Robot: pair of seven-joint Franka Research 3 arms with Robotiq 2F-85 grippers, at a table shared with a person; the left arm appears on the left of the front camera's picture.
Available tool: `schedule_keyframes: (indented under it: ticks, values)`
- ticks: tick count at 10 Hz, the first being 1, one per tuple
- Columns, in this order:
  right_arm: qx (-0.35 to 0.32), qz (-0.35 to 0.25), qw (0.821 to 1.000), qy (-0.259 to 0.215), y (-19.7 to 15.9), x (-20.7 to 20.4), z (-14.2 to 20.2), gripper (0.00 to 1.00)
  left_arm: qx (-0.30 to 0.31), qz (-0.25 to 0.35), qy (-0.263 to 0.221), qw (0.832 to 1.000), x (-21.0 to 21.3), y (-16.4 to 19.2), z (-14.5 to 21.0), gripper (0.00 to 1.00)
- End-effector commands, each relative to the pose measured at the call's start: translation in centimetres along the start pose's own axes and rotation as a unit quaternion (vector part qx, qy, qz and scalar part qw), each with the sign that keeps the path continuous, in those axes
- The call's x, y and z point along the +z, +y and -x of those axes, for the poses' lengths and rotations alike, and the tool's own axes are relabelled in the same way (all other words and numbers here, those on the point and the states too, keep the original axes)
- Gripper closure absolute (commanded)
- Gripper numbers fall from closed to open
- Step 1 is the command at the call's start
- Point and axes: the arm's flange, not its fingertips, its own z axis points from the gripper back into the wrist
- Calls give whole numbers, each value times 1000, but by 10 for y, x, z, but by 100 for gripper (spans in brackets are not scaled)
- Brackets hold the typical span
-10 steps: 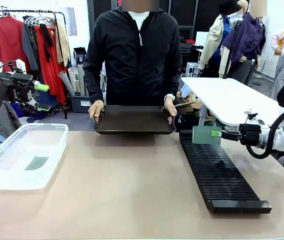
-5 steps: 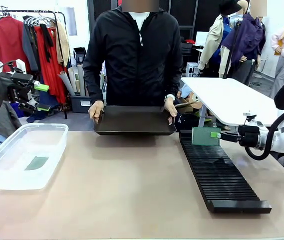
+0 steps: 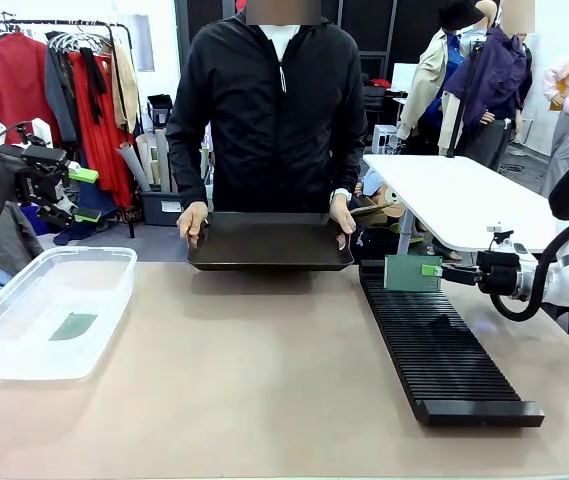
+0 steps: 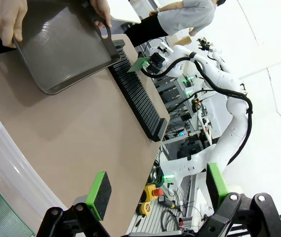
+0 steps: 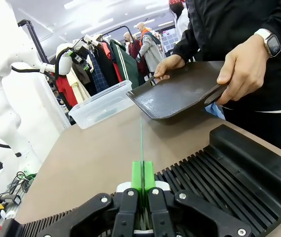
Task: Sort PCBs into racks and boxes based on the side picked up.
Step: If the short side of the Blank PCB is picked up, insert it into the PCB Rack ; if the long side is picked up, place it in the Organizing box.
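Left gripper (image 3: 86,195) hangs at the far left, off the table's (image 3: 264,390) left edge and higher than the clear box (image 3: 64,253); its 2 green pads (image 4: 99,195) stand wide apart and nothing is between them. Below it and a little to the right, the clear box sits on the left part of the table, and 1 loose PCB (image 3: 74,326) lies flat on its bottom, toward the near side. In the middle, at the far edge, a person holds a dark tray (image 3: 269,242) with 1 hand (image 3: 193,220) on its left end and the other hand (image 3: 341,212) on its right end; the tray's near edge is about at the table's far edge. Right of it, the long black rack (image 3: 439,350) runs from far to near on the table. Over the rack's far end, the held PCB (image 3: 404,272) stands upright, and I cannot tell if its lower edge is already in a slot. The right gripper (image 3: 432,269) comes in from the right and is closed on the right edge of this board. In the right wrist view the held PCB is seen edge-on as a thin green line rising from between the 2 pressed pads (image 5: 137,174).
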Motion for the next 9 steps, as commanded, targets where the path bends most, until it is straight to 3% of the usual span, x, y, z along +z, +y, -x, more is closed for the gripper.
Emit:
schedule_keyframes:
  ticks: [1,9]
  values:
    - [2,0,1000,0,0,0,-2,100,1,-3,2,1000,1,-1,0,0]
    - [21,13,1000,5,-1,2,5,100,1,-3,2,1000,1,-1,0,0]
